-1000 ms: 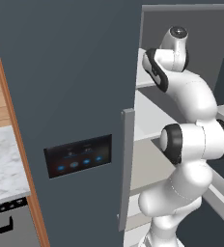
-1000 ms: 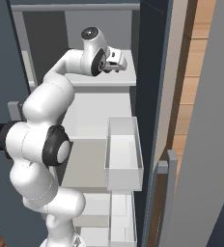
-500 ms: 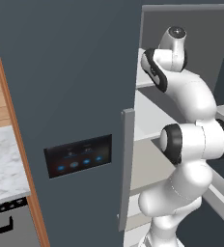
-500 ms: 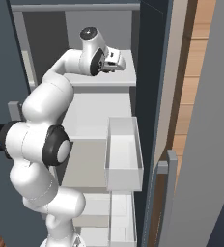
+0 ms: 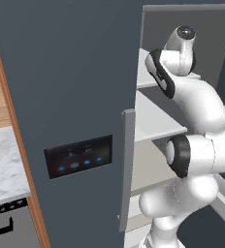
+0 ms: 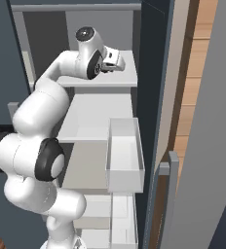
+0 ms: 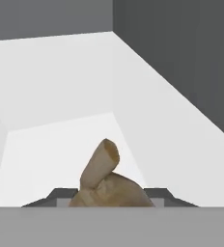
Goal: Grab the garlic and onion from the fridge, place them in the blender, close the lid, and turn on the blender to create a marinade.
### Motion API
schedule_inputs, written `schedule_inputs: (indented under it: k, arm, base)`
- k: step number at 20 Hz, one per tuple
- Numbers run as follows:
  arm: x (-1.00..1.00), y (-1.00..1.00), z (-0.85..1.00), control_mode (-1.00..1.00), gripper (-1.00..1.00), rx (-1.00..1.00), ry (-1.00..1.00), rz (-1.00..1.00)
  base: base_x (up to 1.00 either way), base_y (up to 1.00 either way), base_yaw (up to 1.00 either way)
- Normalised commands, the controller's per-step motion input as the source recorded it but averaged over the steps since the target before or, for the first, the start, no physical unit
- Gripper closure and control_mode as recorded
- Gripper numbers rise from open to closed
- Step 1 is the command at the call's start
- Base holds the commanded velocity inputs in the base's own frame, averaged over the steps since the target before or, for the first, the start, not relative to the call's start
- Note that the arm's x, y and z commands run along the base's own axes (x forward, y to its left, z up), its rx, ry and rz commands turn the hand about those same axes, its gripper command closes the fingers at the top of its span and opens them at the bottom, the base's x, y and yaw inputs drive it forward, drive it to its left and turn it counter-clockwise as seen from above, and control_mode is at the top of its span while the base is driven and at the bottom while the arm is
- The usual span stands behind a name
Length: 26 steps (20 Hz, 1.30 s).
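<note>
white arm's two-finger gripper reaches onto upper white shelf inside tall slate-grey fridge. dark fingertips pressed against both sides of tan, lumpy garlic bulb with upright stem, pinching it. garlic sits between fingers, low on shelf floor, near right inner wall.

tall fridge: we see slate grey, black panel with blue lights
stalked garlic bulb: we see tan-brown
fridge shelf: white
</note>
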Motion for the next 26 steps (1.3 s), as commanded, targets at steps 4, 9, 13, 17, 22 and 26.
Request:
schedule_inputs:
  k: [4,9,13,17,22,26]
  arm:
    - [-1.00,0.03,0.01,-1.00,1.00,0.00,-0.12,0.01]
    - [-0.99,0.02,0.03,-1.00,1.00,0.02,-0.02,0.01]
    - [-0.94,0.06,0.25,-1.00,1.00,0.03,0.00,0.01]
    - [-0.91,0.10,0.31,-1.00,1.00,0.04,0.00,0.00]
    - [-0.93,0.06,0.18,-1.00,1.00,0.05,0.01,0.00]
    - [-0.89,0.14,0.01,-1.00,1.00,0.05,0.03,0.00]
  base:
    - [0.00,0.00,0.00]
    - [0.00,0.00,0.00]
    - [0.00,0.00,0.00]
    - [0.00,0.00,0.00]
    - [0.00,0.00,0.00]
    - [0.00,0.00,0.00]
